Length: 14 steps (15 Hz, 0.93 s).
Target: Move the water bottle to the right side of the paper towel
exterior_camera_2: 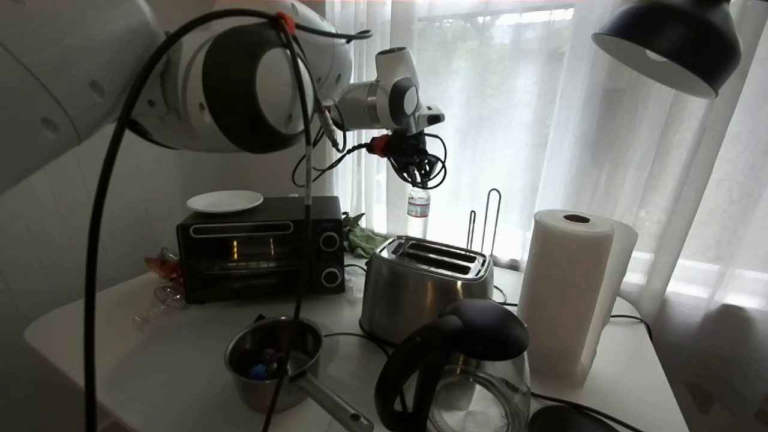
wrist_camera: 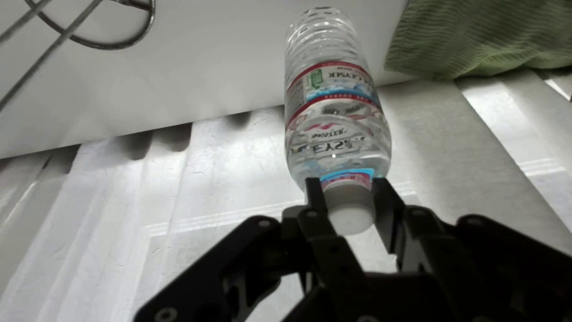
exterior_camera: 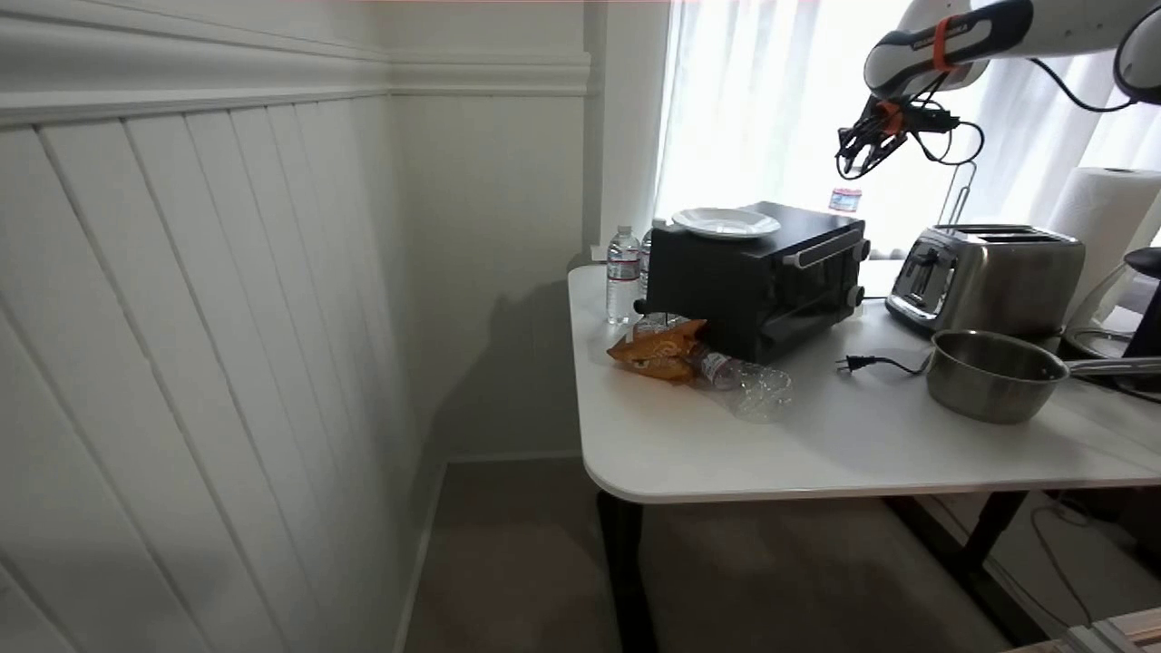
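The water bottle (wrist_camera: 336, 120) is clear plastic with a red, white and blue label and a white cap. My gripper (wrist_camera: 347, 190) has its two fingers against the cap and neck, one on each side. The bottle hangs roughly upright below the gripper in both exterior views (exterior_camera: 844, 200) (exterior_camera_2: 418, 210). Its lower end is clear of the table. The paper towel (exterior_camera_2: 564, 294) is a tall white roll, standing to the right of the bottle and toaster; it also shows at the edge of an exterior view (exterior_camera: 1097, 222).
The silver toaster (exterior_camera_2: 420, 300) stands between bottle and paper towel. A wire holder (exterior_camera_2: 493, 222) rises behind it. A black toaster oven (exterior_camera_2: 258, 252) with a plate, a kettle (exterior_camera_2: 474, 384), a saucepan (exterior_camera_2: 273, 366), a green cloth (wrist_camera: 478, 40), a lamp (exterior_camera_2: 678, 48) and curtains surround it.
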Available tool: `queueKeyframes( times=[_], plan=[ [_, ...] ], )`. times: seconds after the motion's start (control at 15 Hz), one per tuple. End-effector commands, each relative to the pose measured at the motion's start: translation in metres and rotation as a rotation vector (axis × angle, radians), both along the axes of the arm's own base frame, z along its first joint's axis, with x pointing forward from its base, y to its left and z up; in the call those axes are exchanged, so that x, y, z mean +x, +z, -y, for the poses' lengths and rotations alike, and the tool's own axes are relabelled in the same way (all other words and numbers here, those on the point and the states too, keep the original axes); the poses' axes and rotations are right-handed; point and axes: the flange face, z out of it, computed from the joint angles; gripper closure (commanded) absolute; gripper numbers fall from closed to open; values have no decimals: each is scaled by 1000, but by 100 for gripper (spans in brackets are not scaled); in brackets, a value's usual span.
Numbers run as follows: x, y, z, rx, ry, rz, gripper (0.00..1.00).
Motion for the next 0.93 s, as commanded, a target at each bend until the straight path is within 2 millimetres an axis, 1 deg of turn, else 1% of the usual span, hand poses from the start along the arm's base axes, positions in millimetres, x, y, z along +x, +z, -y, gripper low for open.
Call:
queueKeyframes(
  times=[0.0,0.2,0.47,0.6,0.87],
  plan=[
    [-26,43,15,74,-91,-2,92],
    [-46,62,27,107,-139,-2,92],
    [-77,82,42,108,-211,-21,92],
    [-95,94,43,111,-239,-36,92],
    [-140,129,47,96,-322,-27,92]
  ],
)
